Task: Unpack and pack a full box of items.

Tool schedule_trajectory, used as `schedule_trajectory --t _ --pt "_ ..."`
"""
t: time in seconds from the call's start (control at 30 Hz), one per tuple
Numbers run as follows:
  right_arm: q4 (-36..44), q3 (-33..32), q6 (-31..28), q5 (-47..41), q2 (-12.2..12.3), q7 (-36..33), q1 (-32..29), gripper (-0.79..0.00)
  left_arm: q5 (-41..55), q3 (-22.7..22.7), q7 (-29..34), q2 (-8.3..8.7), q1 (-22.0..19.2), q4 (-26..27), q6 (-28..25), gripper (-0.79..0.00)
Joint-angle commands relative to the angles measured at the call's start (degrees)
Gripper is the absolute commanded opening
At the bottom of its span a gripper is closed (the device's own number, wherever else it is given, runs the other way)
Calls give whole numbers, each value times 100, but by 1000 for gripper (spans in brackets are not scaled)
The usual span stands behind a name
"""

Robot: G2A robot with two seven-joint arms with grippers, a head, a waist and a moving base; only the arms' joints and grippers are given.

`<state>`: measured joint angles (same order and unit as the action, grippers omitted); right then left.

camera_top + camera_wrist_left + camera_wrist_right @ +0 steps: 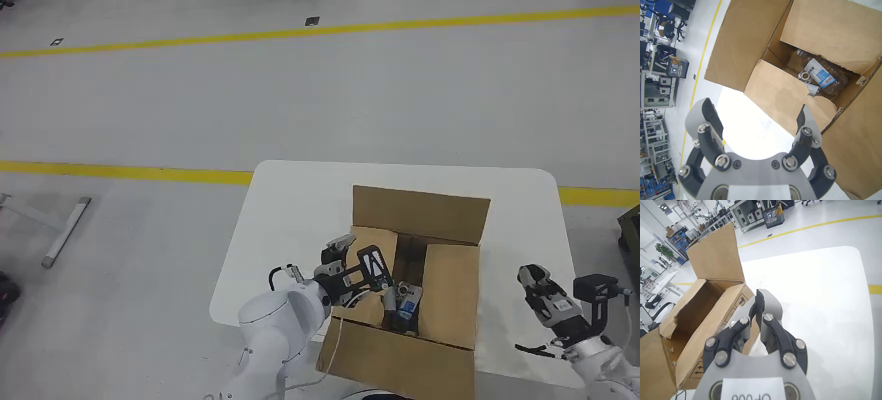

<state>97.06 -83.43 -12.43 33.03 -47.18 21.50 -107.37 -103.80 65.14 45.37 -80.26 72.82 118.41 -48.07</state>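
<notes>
Left wrist view: bottle lying low in the box

And the left gripper hangs spread wide over the box's near flap, with nothing between its pads. Down on the box floor the clear plastic bottle lies on its side, a metal ring just beside its label. It looks empty, so I'd call it light, thin-walled and slick; squeeze hard and it buckles. Best hold: across the ribbed body near the label, or at the stiffer neck. The ring should be heavy and rigid, so pinch it across the rim. Torn flaps crowd the opening. Over on the other side, the right gripper is pressed together, empty, beside the box above the table.
</notes>
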Motion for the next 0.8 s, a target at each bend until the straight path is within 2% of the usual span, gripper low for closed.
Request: schedule_trajectory --t 0.0,0.17,0.33,0.43,0.63,0.77 --pt "1 -4 2 2 1 5 -3 -785 0 0 0 0 0 0 0 0" --pt "29 26 -19 201 -1 -193 25 -785 0 0 0 0 0 0 0 0" --pt "98 296 663 680 -92 -346 177 -785 12 -4 -36 0 8 3 22 0" --pt "51 571 990 1074 -161 -347 316 -785 -33 -70 -296 14 11 -12 128 0" --pt "-99 1011 1029 1179 -300 -336 553 -785 96 -272 -257 -26 -230 -367 566 0" --pt "-148 1223 1065 1317 -379 -292 660 -785 637 -416 -108 -92 -437 -793 873 0"
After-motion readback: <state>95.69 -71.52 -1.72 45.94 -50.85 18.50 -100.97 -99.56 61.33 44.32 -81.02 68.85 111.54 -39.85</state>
